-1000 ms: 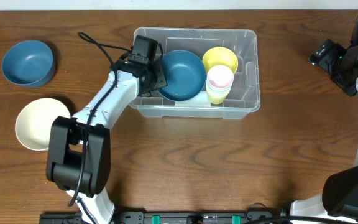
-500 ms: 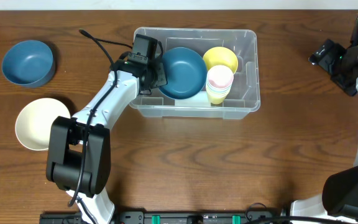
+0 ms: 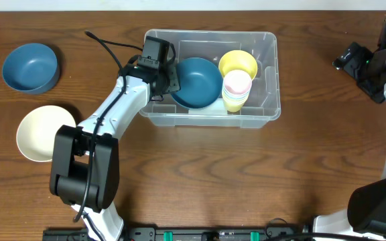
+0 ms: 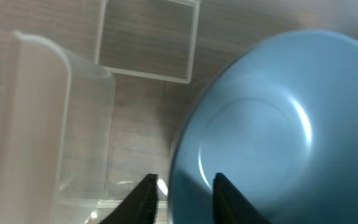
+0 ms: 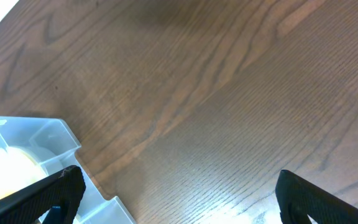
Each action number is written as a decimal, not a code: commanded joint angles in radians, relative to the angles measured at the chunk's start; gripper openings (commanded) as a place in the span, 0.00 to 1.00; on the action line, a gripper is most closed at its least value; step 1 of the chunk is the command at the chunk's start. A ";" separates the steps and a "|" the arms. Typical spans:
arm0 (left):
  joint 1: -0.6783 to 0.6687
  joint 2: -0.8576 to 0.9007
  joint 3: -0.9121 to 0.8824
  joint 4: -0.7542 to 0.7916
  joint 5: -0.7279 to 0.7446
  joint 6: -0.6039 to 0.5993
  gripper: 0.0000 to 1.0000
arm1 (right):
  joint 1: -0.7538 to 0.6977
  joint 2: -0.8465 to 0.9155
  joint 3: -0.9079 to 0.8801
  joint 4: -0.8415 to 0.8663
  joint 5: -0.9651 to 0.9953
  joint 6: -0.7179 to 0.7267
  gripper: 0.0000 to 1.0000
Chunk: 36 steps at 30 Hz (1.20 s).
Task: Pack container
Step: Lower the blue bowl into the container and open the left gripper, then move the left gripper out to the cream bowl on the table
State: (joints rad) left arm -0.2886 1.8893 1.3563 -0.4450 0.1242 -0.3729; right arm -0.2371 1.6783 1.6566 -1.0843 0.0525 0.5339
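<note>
We see the left gripper (image 3: 171, 80) reaching over the left wall of the container (image 3: 210, 31). Its jaws are opening to release the left rim of a blue bowl (image 3: 198, 82), one finger inside the bowl and one outside. In the left wrist view the two dark fingers (image 4: 229, 199) sit on either side of that rim, and the bowl's inside fills most of the right of the picture. The bowl sits tilted inside the container, toward its left half.

The right gripper (image 5: 179, 177) is spread wide, with only bare table between its fingers. It hangs over the far right of the table (image 3: 246, 174), well apart from the container. One corner of the container shows at the lower left of the right wrist view.

The container is one clear bin at the far middle of the wooden table, nearer the left arm.

We count two blue bowls. One is the bowl in the container, and the second blue bowl (image 3: 31, 67) stands on the table at far left. One cream bowl (image 3: 42, 132) stands just in front of that second one. Inside the container, right of the blue bowl, we count one yellow cup (image 3: 237, 62) and one stack of cups (image 3: 236, 90) with a pink one on top. We cannot tell how many cups are in the stack.
</note>
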 commanded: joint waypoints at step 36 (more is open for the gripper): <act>0.285 -0.500 0.064 -0.640 -0.296 -0.138 0.59 | 0.002 0.003 0.010 -0.002 0.003 0.008 0.99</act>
State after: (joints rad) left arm -0.0841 1.3808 1.4128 -1.0245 -0.0681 -0.4622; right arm -0.2371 1.6783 1.6566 -1.0843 0.0525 0.5339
